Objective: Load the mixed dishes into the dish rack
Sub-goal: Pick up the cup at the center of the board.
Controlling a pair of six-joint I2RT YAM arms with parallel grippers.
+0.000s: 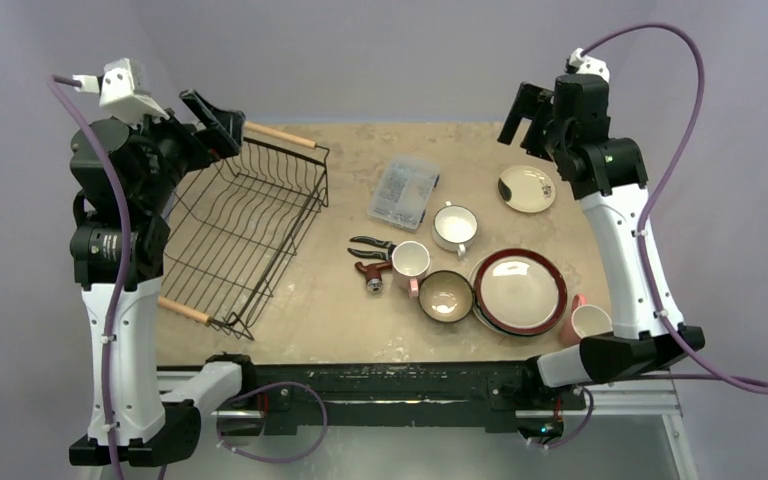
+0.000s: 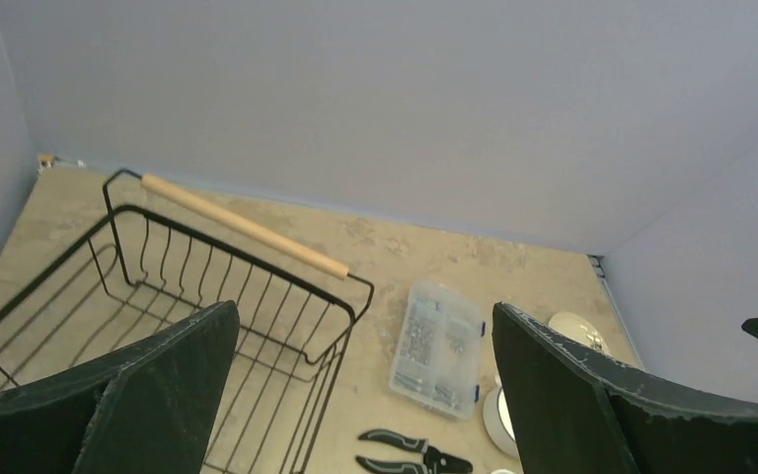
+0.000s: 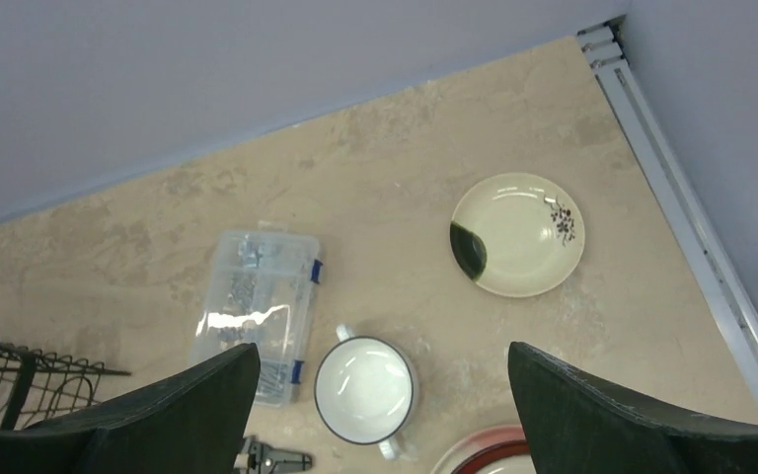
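Note:
The dish rack point(image 1: 245, 235), an empty black wire basket with wooden handles, stands at the table's left. The mixed dishes lie right of centre: cream saucer point(image 1: 527, 188), white cup point(image 1: 454, 226), pink mug point(image 1: 410, 264), brown-rimmed bowl point(image 1: 446, 296), red-and-black-rimmed plate point(image 1: 518, 291), and a second pink mug point(image 1: 585, 320) partly behind the right arm. My left gripper point(image 1: 215, 118) hangs open high over the rack's far end point(image 2: 158, 286). My right gripper point(image 1: 525, 118) is open high above the white cup point(image 3: 365, 390) and saucer point(image 3: 519, 235). Neither holds anything.
A clear plastic compartment box point(image 1: 403, 190) sits at the back centre. Black pliers point(image 1: 372, 248) and a red-handled tool point(image 1: 370, 275) lie left of the pink mug. The table's right edge rail point(image 3: 691, 247) runs close to the saucer.

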